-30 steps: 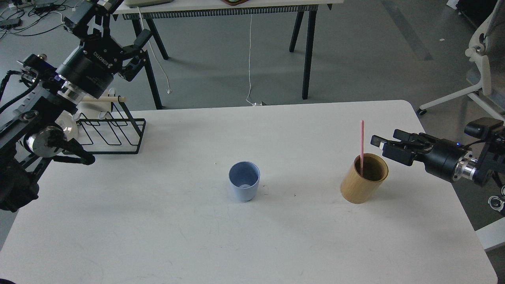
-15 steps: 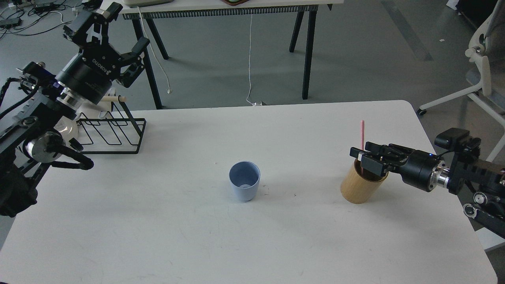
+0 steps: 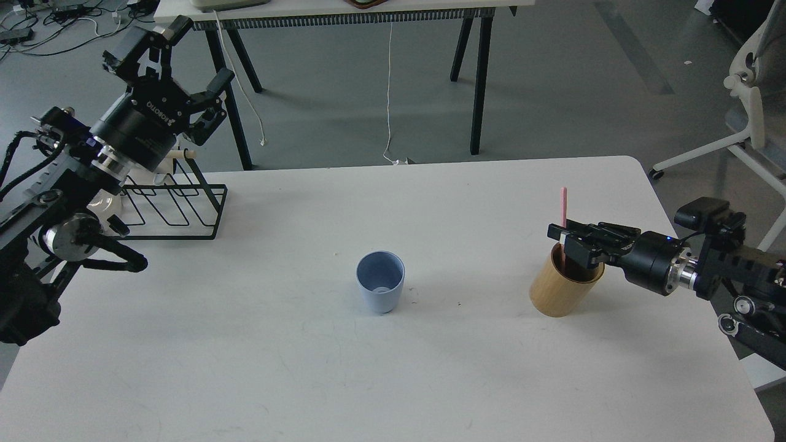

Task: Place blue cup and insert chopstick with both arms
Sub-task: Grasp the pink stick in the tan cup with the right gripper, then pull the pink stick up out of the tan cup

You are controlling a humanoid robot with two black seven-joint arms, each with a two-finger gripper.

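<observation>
The blue cup point(image 3: 380, 290) stands upright and empty near the middle of the white table point(image 3: 393, 380). The pink chopstick point(image 3: 563, 207) stands upright in a tan wooden cylinder point(image 3: 556, 293) at the right. My right gripper point(image 3: 562, 240) reaches in from the right, level with the cylinder's rim. Its fingers point(image 3: 583, 253) sit on either side of the chopstick's lower part with a small gap still showing. My left gripper point(image 3: 184, 58) is open and empty, raised above the table's far left corner, far from the cup.
A black wire rack point(image 3: 175, 209) with a pale wooden rod point(image 3: 181, 153) stands at the table's far left, under my left arm. Another table's legs point(image 3: 479, 80) and a white cable point(image 3: 389, 92) are behind. A white office chair point(image 3: 746, 110) is at the right.
My right gripper has moved left to the wooden cylinder and now straddles the chopstick. My left gripper has shifted slightly and stayed open. Cup and chopstick have not moved.
</observation>
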